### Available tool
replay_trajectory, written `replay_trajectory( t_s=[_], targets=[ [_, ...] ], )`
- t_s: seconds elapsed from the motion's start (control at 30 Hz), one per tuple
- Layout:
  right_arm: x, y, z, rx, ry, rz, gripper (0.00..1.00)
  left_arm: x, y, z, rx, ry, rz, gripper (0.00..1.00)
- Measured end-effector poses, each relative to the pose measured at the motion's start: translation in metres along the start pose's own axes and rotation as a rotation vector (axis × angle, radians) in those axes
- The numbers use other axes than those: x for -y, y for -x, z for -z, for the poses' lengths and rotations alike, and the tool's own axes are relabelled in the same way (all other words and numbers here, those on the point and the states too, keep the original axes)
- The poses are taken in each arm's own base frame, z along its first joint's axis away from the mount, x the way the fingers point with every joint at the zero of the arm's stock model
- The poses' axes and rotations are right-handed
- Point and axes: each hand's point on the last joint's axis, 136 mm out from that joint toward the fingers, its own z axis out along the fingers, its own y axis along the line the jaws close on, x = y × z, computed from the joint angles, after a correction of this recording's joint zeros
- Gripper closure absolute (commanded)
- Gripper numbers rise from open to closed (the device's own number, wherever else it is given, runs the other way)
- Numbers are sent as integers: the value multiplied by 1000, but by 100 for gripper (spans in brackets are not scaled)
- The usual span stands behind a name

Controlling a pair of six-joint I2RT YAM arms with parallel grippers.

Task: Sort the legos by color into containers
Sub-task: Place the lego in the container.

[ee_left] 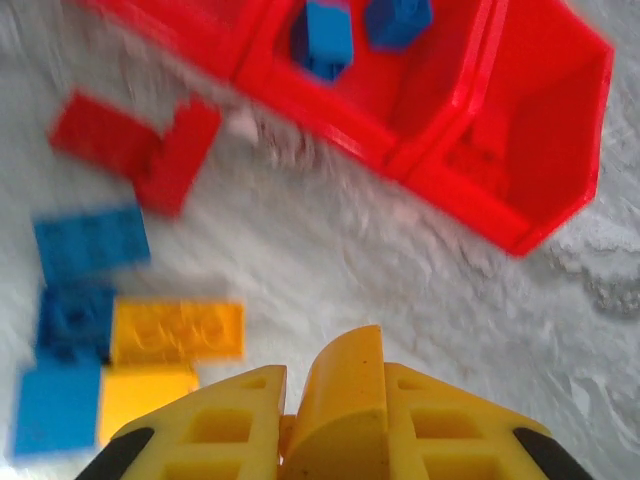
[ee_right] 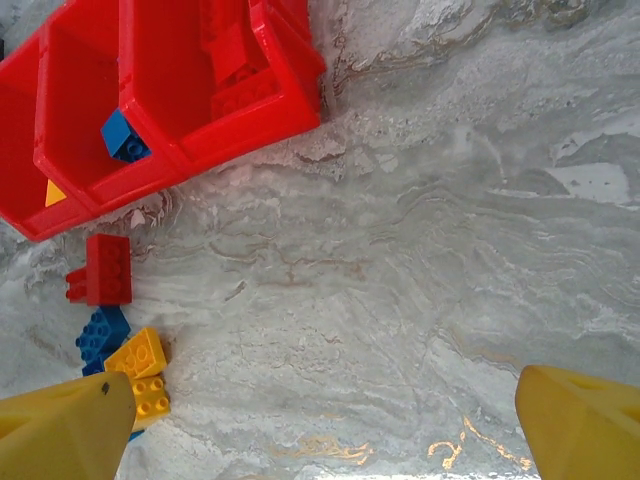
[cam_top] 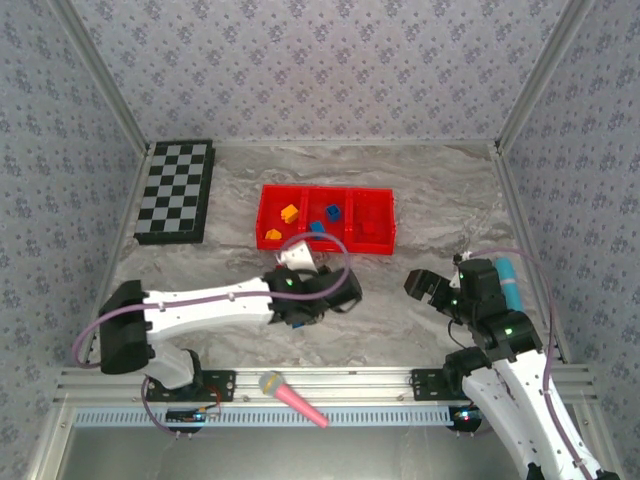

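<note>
1. Left gripper (ee_left: pixel 333 372): clamped on an orange-yellow lego (ee_left: pixel 345 400), at 6 o'clock of the red tray (cam_top: pixel 262 215).
2. Right gripper (ee_right: pixel 322 400): fingers wide apart, holding nothing, at 4 o'clock of the tray.
3. Loose legos (ee_right: pixel 125 345): red, blue and orange-yellow, clustered on the table (ee_right: pixel 400 250) near the left gripper.

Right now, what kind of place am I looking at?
Probably a small enclosed robot test cell: patterned walls box in a marble-look tabletop, the left arm and right arm are bolted at its near edge, and toys like a red tray and checkerboard sit out.
</note>
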Motion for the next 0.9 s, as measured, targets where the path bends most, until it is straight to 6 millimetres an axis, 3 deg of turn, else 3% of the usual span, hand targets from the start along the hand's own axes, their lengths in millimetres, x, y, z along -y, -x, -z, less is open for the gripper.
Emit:
replay_trajectory(
  t_s=[0.23, 0.4, 0.57, 0.9],
  targets=[
    [1, 3, 0, 13, -11, -9, 0, -57, 115, -42, 115, 232, -124, 100],
    [3, 2, -3, -3, -25, -16, 0, -81, 164, -73, 71, 324, -175, 100],
    [4, 2, -6, -17, -43, -18, 0, -74, 186, -118, -44, 294, -232, 100],
    [6, 1, -7, -33, -63, -17, 0, -47, 190, -187, -187, 222, -374, 100]
  ],
)
